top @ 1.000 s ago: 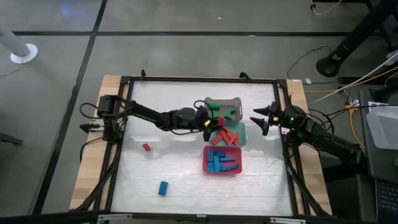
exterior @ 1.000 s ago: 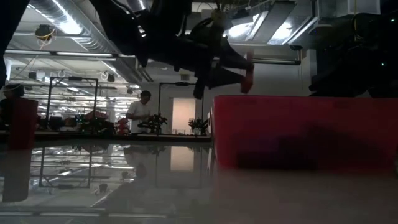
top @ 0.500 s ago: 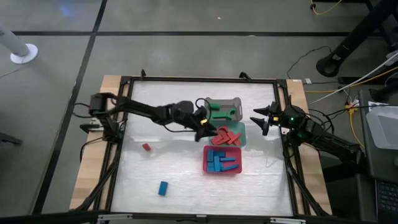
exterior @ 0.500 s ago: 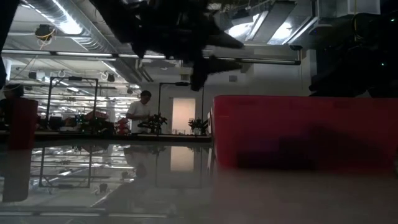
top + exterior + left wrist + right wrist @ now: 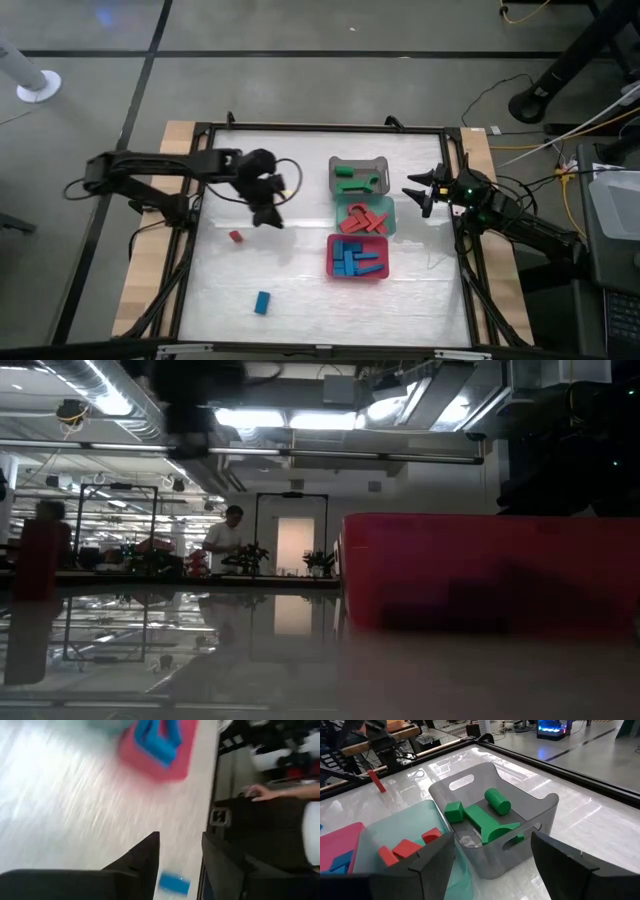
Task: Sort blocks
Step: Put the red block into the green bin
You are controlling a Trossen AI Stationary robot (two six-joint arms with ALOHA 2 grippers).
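Blocks — loose red [image 5: 235, 237] and blue [image 5: 262, 302] on bench [image 5: 290, 290], left gripper [image 5: 266, 215] empty, fingers parted, above the red — right gripper [image 5: 418, 194] open, idle beside grey tray [image 5: 358, 176].

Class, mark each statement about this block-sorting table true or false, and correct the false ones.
1. The grey tray holds green blocks. True.
2. The red tray holds green blocks. False: it holds blue blocks.
3. A red block and a blue block lie loose on the table. True.
4. The left gripper is over the teal tray. False: it is near the loose red block.
5. The right gripper grips a block. False: it is open and empty.
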